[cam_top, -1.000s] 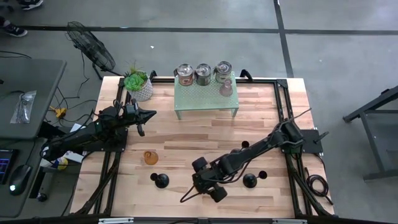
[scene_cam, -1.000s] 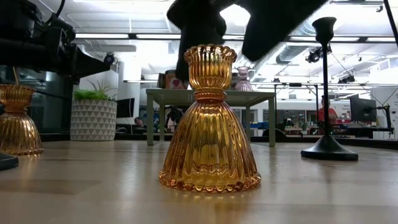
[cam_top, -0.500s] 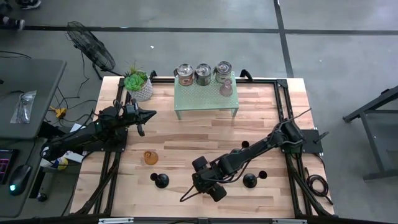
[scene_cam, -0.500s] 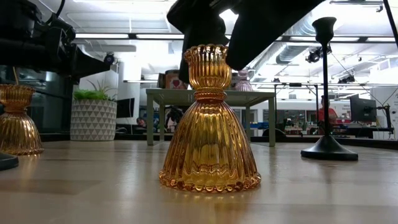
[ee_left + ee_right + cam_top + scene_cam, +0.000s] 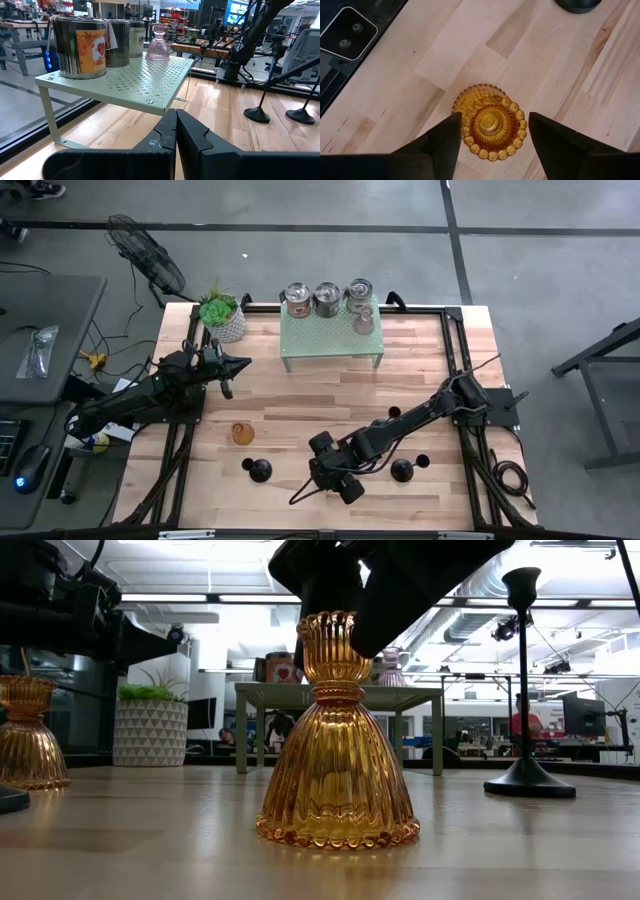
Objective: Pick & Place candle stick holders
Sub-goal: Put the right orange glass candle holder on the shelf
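Right gripper (image 5: 490, 137) hangs spread over an amber holder (image 5: 490, 121) at the table's (image 5: 300, 405) front edge, grasping nothing.
Ribbed glass, judged rigid, slick, breakable; best pinched at the narrow neck; counted: two amber, three black (image 5: 259, 470), one pink (image 5: 364, 321), three silver (image 5: 326, 298); left gripper (image 5: 175, 131) clenched, empty, near the shelf (image 5: 330, 335).

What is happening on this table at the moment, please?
The right gripper is directly above an amber ribbed glass candle holder that stands upright on the wooden table, its open fingers on either side of the neck, not closed on it. The left gripper waits shut near the pale green perforated metal shelf, which carries three shiny silver cups and a pale pink glass holder. A second amber holder and black stemmed holders stand on the table.
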